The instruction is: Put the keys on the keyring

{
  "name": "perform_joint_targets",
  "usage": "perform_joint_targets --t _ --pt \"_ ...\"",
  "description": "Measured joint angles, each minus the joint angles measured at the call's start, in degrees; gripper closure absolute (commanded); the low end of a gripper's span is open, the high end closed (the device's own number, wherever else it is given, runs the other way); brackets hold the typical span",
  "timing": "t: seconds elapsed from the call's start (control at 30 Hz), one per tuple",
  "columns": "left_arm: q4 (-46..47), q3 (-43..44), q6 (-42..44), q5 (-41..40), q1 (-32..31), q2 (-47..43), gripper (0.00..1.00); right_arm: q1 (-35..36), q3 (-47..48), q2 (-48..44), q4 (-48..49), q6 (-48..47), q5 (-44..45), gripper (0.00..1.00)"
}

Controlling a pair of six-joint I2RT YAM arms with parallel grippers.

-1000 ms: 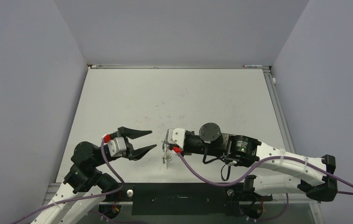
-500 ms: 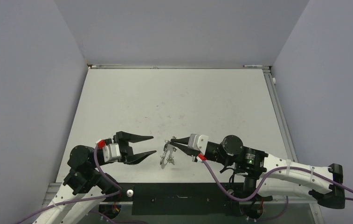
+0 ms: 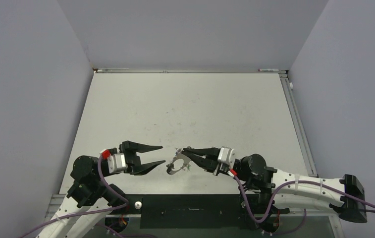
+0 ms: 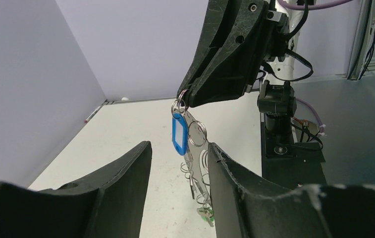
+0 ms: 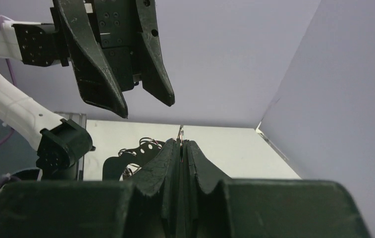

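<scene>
My right gripper is shut on the top of the keyring, a thin wire hoop hanging well above the table. In the left wrist view the right gripper reaches in from above. The keyring dangles from it with small rings, a blue-capped key near the top and a green-capped key at the bottom. My left gripper stands open, level and facing the hoop, with the blue key in line between its fingers and nothing gripped. The right wrist view shows the right gripper pinching a small ring, with the left gripper opposite.
The white table is walled by grey panels on the left, back and right. A black base plate runs along the near edge between the arm bases. The right arm's base post stands behind the hanging hoop.
The right arm has risen a little and turned its wrist, carrying the keyring along. The left gripper has shifted slightly toward the near edge and its jaws have narrowed a little.
</scene>
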Motion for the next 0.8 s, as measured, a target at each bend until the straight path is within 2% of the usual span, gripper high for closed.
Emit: perform_joint_targets --t 0.23,0.37,0.5,0.8 --pt "-0.02 0.0 0.02 -0.09 0.04 -0.17 0.6 0.02 -5.53 1.18 14.95 1.64 -0.44 0.95" --pt "-0.04 0.0 0.09 -0.5 0.04 -0.61 0.63 0.0 -5.62 1.68 18.1 2.32 -0.7 0.95" --pt "-0.35 0.0 0.31 -1.44 0.04 -0.66 0.63 0.02 -5.62 0.68 17.73 2.51 -1.01 0.95" --pt "-0.92 0.0 0.33 -2.1 0.04 -0.66 0.62 0.0 -4.09 -2.89 8.79 3.19 -1.42 0.95"
